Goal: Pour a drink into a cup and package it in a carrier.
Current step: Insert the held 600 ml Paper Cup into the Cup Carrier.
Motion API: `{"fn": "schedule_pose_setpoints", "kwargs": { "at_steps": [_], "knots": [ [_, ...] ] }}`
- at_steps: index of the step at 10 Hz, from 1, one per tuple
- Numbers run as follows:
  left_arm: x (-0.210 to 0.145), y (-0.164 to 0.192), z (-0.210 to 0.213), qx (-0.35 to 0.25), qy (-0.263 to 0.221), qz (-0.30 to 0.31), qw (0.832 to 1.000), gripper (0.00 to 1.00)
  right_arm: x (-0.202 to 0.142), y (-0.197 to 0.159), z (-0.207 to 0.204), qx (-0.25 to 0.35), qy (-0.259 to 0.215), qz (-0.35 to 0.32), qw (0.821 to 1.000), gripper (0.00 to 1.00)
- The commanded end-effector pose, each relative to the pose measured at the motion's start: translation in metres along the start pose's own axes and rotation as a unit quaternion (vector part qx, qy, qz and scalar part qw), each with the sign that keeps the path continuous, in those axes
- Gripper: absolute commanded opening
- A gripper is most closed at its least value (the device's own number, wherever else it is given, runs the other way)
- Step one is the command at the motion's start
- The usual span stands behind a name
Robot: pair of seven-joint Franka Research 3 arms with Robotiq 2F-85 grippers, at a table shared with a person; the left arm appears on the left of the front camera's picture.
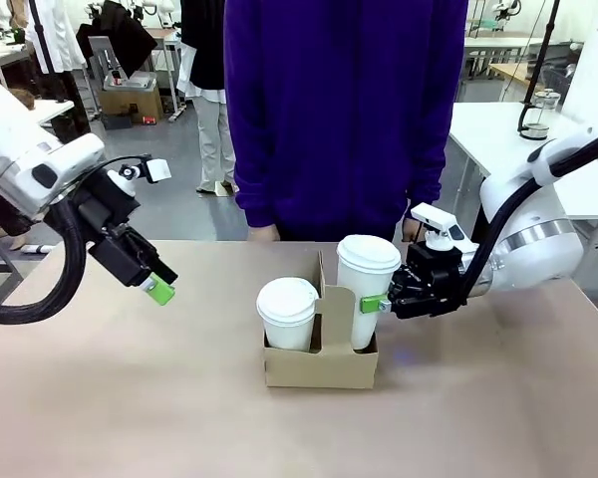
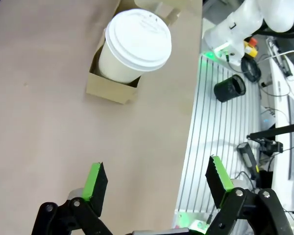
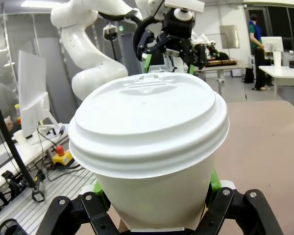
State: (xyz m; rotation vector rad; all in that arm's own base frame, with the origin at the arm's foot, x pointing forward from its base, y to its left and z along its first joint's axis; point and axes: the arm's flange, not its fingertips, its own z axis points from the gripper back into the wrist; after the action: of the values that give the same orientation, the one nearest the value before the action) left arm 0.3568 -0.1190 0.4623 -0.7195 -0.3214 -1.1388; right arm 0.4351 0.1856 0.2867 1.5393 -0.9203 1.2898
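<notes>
Closest to the camera in the front view is the carrier (image 1: 319, 363), the little brown cardboard box sitting mid-table with its handle panel sticking up in the middle. It's got two lidded white cups in it: one cup (image 1: 287, 314) down in the left pocket and the other held higher in the right pocket, poking up well above the cardboard. The right gripper (image 1: 377, 304) is clamped on that higher cup from the right side, green pads pressed against its wall; in the right wrist view the cup (image 3: 149, 147) sits snug between the two fingers. The left gripper (image 1: 157, 289) hangs over bare table off to the left, well apart from the carrier, fingers spread wide with nothing between them, which the left wrist view (image 2: 157, 183) shows really clearly, with the lower cup (image 2: 134, 46) up ahead. At the far edge a person in a purple sweater (image 1: 344, 110) stands behind the table.
</notes>
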Motion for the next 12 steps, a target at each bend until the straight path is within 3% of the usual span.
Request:
{"fn": "schedule_pose_setpoints", "kwargs": {
  "at_steps": [1,3,4,8,9,10,12],
  "knots": [
    [-0.016,-0.01,0.002,0.01,-0.03,-0.011,0.999,1.0,-0.006,-0.005,0.005,0.028,0.002,0.025,0.999,0.84],
    [-0.018,-0.013,0.004,0.002,-0.055,0.013,0.998,1.0,-0.015,-0.003,0.001,0.049,0.017,0.036,0.998,0.84],
    [-0.011,-0.008,0.004,0.007,-0.013,0.002,1.0,1.0,-0.021,-0.005,0.0,0.057,0.024,0.035,0.997,0.84],
    [-0.011,-0.008,0.004,0.007,-0.013,0.002,1.0,1.0,-0.037,-0.01,-0.003,0.064,0.045,0.031,0.996,0.84],
    [-0.011,-0.008,0.004,0.007,-0.013,0.002,1.0,1.0,-0.037,-0.011,-0.002,0.051,0.045,0.034,0.997,0.87],
    [-0.011,-0.008,0.004,0.007,-0.013,0.002,1.0,1.0,-0.037,-0.01,-0.001,0.051,0.058,0.042,0.996,1.0],
    [-0.011,-0.008,0.004,0.007,-0.013,0.002,1.0,1.0,-0.034,-0.008,0.002,0.035,0.077,0.045,0.995,1.0]
  ]
}}
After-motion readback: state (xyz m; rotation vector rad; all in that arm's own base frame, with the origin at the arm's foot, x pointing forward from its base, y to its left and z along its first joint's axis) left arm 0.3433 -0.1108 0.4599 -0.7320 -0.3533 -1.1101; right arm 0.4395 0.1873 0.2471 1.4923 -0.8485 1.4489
